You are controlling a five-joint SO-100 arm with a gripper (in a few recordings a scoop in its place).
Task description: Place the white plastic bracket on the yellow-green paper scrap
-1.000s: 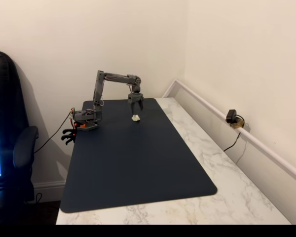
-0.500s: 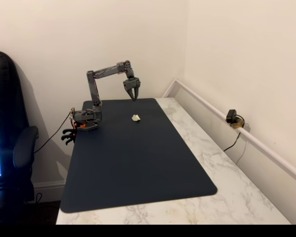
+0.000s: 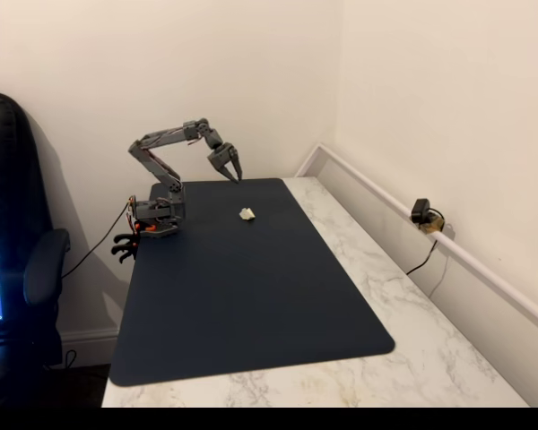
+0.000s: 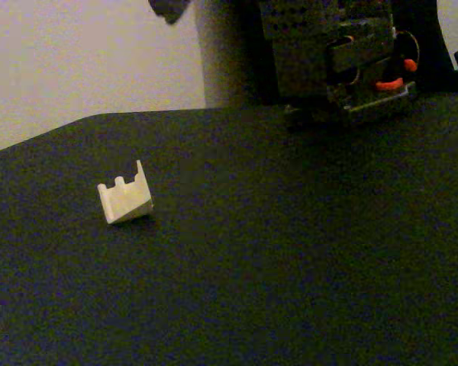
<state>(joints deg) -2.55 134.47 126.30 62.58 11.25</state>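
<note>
In a fixed view, the grey two-finger gripper (image 3: 235, 170) hangs raised above the far edge of the dark blue rectangular mat (image 3: 251, 305) on the white marbled bench (image 3: 430, 358). Its fingers appear slightly parted and hold nothing. The small off-white plastic bracket (image 3: 247, 213) lies free on the mat, near the far edge and well apart from the fingers.

In a fixed view close to the mat, the bracket (image 4: 124, 200) rests with its notched wall up. No paper scrap can be made out, so placement cannot be confirmed. Judgement: any re-grasp should be made across the flat sides. No writing is legible.
</note>
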